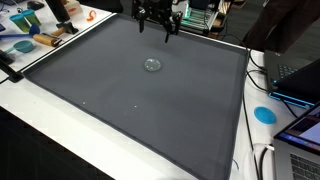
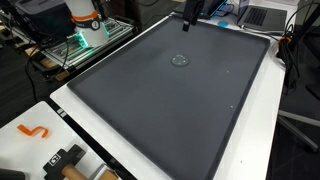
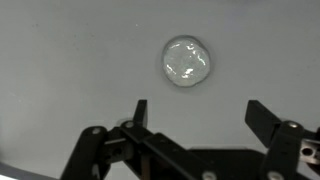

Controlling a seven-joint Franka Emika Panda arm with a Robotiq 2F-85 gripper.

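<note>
1. The dark surface point(image 1: 150, 120) lay flat and wide; I judged a straight descent safe.
2. My jaws hung spread wide above it.
3. The small clear disc point(image 3: 187, 61) sat on the surface at 12 o'clock from them in the wrist view; I'd centre over it first.

This looks like a robotics lab or workshop. A large dark grey rubbery mat point(image 1: 140, 100) covers a white table point(image 1: 40, 125), and a black robot end effector point(image 1: 166, 36) hangs over its far edge. An open laptop with a blue-lit screen point(image 1: 300, 78) and loose white cables point(image 1: 262, 158) crowd 1 side. In an exterior view, a metal wire rack glowing green point(image 2: 85, 42) stands beside the table, and an orange plastic hook point(image 2: 33, 131) lies near wooden-handled hand tools point(image 2: 68, 165).
</note>
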